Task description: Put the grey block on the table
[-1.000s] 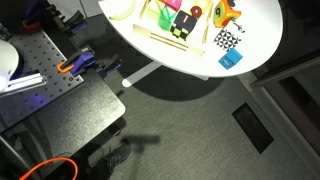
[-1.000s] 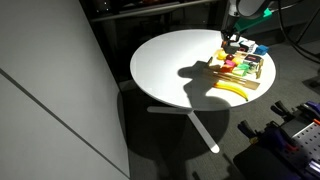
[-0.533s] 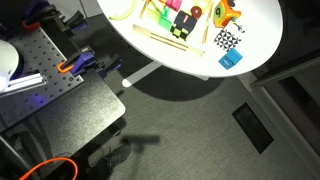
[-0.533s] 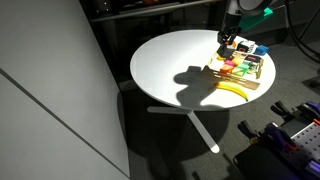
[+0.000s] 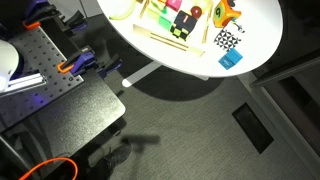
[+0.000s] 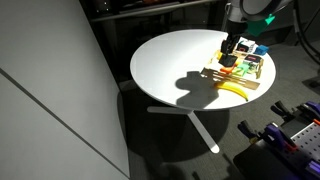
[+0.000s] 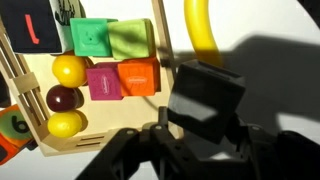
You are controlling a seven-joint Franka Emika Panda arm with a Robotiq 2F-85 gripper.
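In the wrist view my gripper point(image 7: 203, 128) is shut on the grey block point(image 7: 207, 98), a dark cube held between the two fingers above the white table point(image 7: 275, 40). The block hangs at the right edge of a wooden tray point(image 7: 158, 30) holding green, pink and orange cubes and round yellow pieces. In an exterior view the gripper point(image 6: 230, 52) hangs over the near edge of the tray point(image 6: 241, 72) on the round white table point(image 6: 175, 65). In an exterior view the table point(image 5: 262, 30) shows, but the gripper is out of frame.
A yellow banana-shaped piece point(image 6: 232, 90) lies beside the tray. A checkered block point(image 5: 227, 40), a blue block point(image 5: 231, 60) and an orange toy point(image 5: 221, 12) sit on the table. A dark perforated workbench with orange clamps point(image 5: 70, 66) stands nearby.
My gripper has moved a little down and toward the near edge of the tray, still holding the grey block.
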